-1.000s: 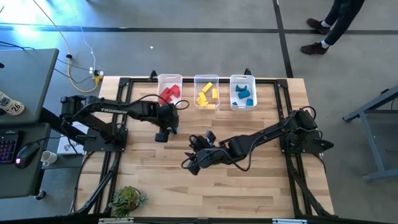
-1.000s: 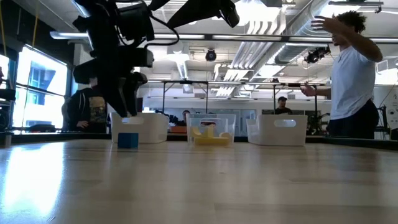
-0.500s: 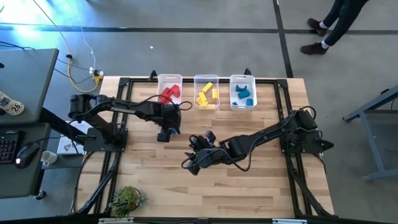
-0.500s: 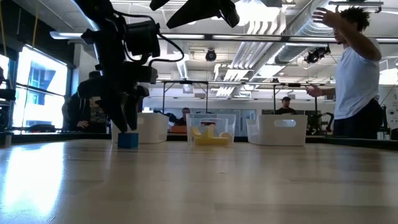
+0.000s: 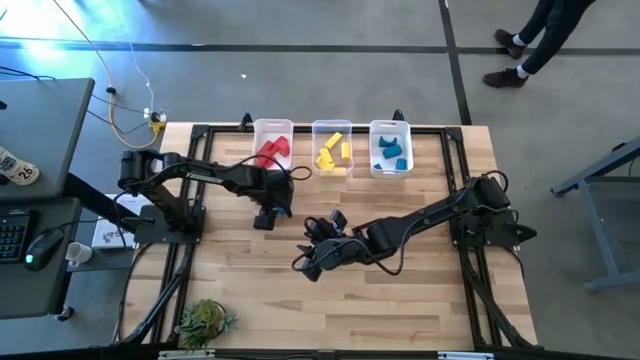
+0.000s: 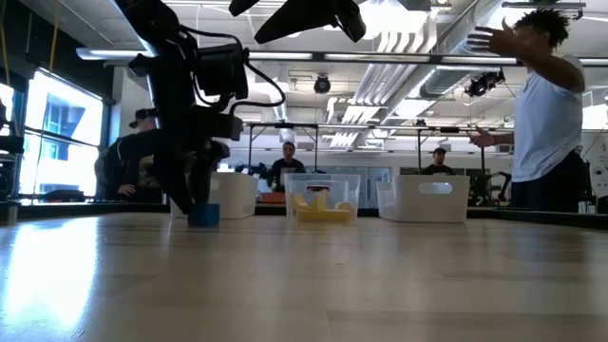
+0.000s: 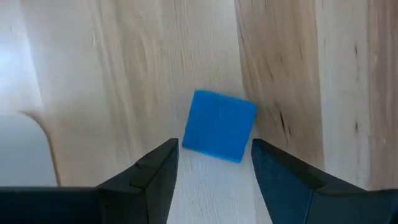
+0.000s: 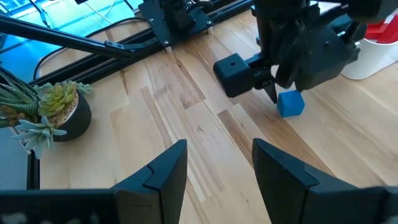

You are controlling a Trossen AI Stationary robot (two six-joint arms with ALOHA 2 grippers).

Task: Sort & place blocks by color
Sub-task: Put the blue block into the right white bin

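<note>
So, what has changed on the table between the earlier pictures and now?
The left gripper has moved a little toward the table's right side and come down over the loose blue block, which now lies between its open fingers, not yet gripped. The block itself has moved slightly to the right. The right gripper has stayed open near the table's middle, and the three bins keep their sorted blocks.

The high view looks straight down on the whole table (image 5: pixel 400 300). The low view sits at tabletop level, facing across toward the bins (image 6: pixel 323 198) and the room behind. The left wrist view hangs close over a blue block (image 7: pixel 219 126); the right wrist view, farther back, catches that same block (image 8: pixel 290 103) beside the bins.
</note>
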